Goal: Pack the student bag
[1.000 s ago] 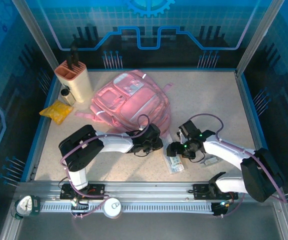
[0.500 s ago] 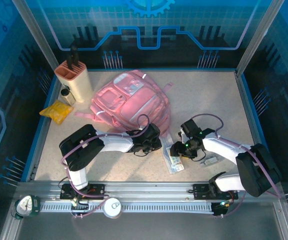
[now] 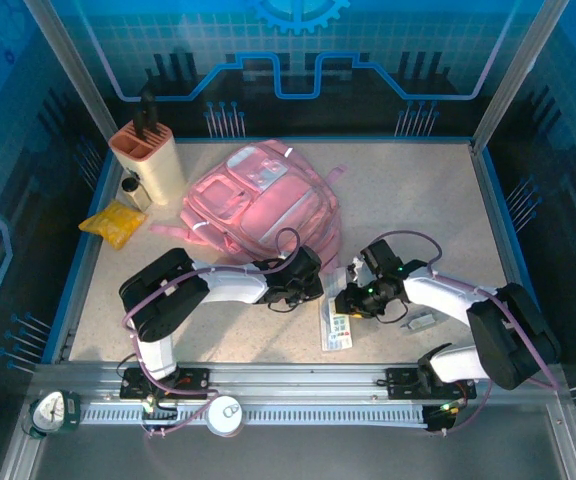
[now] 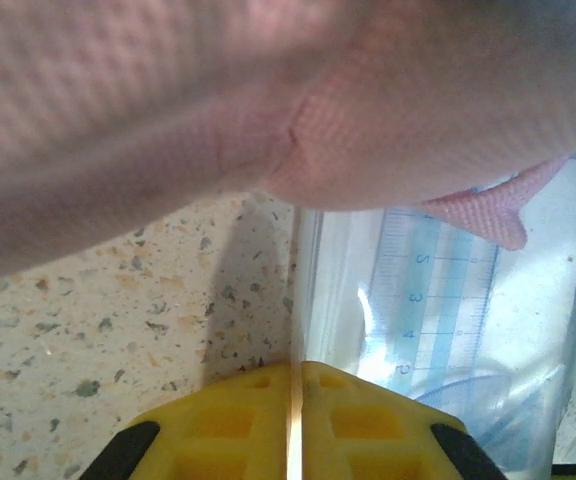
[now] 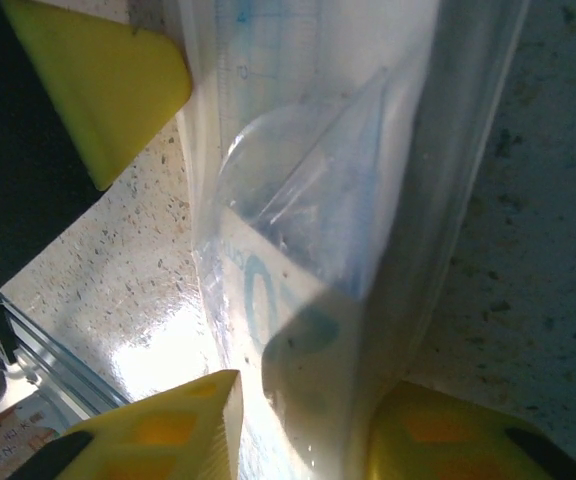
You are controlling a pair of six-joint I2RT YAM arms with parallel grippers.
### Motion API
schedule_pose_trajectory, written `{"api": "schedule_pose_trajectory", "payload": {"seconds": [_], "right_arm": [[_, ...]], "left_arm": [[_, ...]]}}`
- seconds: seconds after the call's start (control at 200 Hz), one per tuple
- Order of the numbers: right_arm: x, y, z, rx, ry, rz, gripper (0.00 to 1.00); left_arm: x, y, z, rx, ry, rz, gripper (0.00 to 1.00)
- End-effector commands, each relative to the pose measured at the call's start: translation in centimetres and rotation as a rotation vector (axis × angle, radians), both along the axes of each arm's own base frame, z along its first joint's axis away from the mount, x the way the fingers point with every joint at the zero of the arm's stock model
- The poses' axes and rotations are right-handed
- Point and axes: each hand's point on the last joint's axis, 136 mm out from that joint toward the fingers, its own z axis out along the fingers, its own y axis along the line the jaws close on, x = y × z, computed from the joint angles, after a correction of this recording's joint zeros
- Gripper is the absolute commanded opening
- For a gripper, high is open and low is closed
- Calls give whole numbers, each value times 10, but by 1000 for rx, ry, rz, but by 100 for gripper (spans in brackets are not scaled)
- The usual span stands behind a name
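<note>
The student bag (image 3: 268, 205), a big soft pink backpack, lies flat at the table's middle back; its fabric hangs close over the left wrist view (image 4: 268, 100). A clear plastic pouch (image 3: 336, 322) with a ruler inside lies just in front of it. My left gripper (image 3: 313, 285) is shut, and the pouch's thin edge (image 4: 448, 300) runs straight into the slit of the jaws (image 4: 295, 420). My right gripper (image 3: 348, 300) stands open over the pouch's middle. Its yellow fingers (image 5: 168, 420) sit one on each side of the pouch (image 5: 318, 200).
A beige holder (image 3: 148, 160) with dark tools stands at the back left, with a small bottle (image 3: 133, 190) and a yellow packet (image 3: 113, 222) beside it. A small grey item (image 3: 423, 322) lies right of my right gripper. Blue walls ring the table.
The right gripper's jaws have narrowed around the pouch and it has slid left. The pouch has swung, its near end now further left. The left gripper has closed a little more.
</note>
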Motion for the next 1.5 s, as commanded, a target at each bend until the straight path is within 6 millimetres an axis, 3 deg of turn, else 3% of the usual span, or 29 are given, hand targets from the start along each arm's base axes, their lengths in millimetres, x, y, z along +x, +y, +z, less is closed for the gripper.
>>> {"api": "schedule_pose_trajectory", "payload": {"seconds": [0.0, 0.13, 0.3, 0.625, 0.755, 0.845, 0.951, 1.131, 1.246, 1.496], "right_arm": [[3, 1, 5, 42, -14, -5, 27], [7, -4, 10, 51, -24, -40, 16], [12, -15, 27, 61, -64, -68, 9], [35, -46, 90, 90, -251, -167, 5], [42, -45, 105, 121, -286, -151, 5], [49, -43, 112, 143, -301, -154, 5], [57, -38, 117, 187, -316, -166, 5], [70, -29, 119, 246, -323, -166, 5], [75, -36, 114, 235, -330, -184, 5], [80, -41, 109, 264, -308, -210, 7]], "left_arm": [[-3, 2, -16, 40, 24, -26, 10], [-2, 1, -7, 42, 1, -41, 10], [-1, 7, 13, 69, -44, -65, 12], [14, 39, 103, 242, -297, -193, 26], [32, 69, 138, 445, -443, -246, 33], [43, 77, 153, 515, -518, -308, 40], [53, 78, 155, 564, -567, -385, 45], [79, 80, 139, 699, -573, -468, 52], [97, 76, 131, 745, -563, -498, 54], [110, 59, 117, 729, -581, -614, 61]]}}
